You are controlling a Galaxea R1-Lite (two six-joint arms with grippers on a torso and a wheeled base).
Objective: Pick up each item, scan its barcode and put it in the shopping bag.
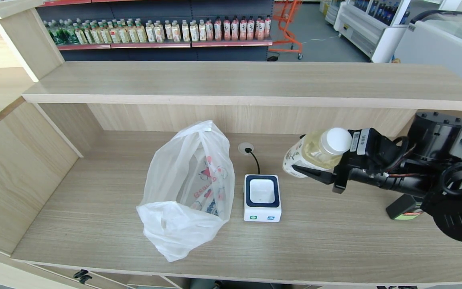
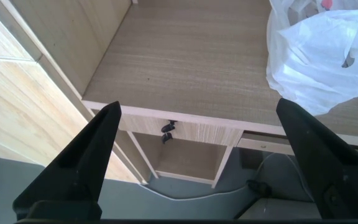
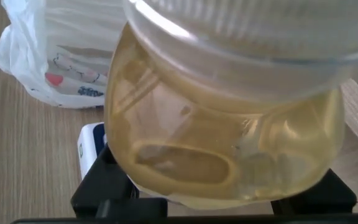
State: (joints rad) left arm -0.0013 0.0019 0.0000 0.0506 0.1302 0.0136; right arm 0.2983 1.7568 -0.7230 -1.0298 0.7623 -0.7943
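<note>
Clamped in right gripper: drink bottle, raised just right of scanner, long axis tilted, base toward scanner, white cap away. Left of scanner: shopping bag. Near counter's front edge: left gripper, spread wide, empty.

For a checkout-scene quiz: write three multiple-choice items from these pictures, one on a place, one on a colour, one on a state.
1. Where is the scanner relative to the shopping bag?
A) inside it
B) beside it, to the robot's right
C) behind it

2. The bottle has a cap of which colour?
A) red
B) white
C) blue

3. The left gripper is:
A) open, empty
B) shut on the bottle
C) shut on the bag

Key:
B, it sits on the counter right of the bag.
B, the cap shows white.
A, its jaws stand wide apart, nothing between.
</note>
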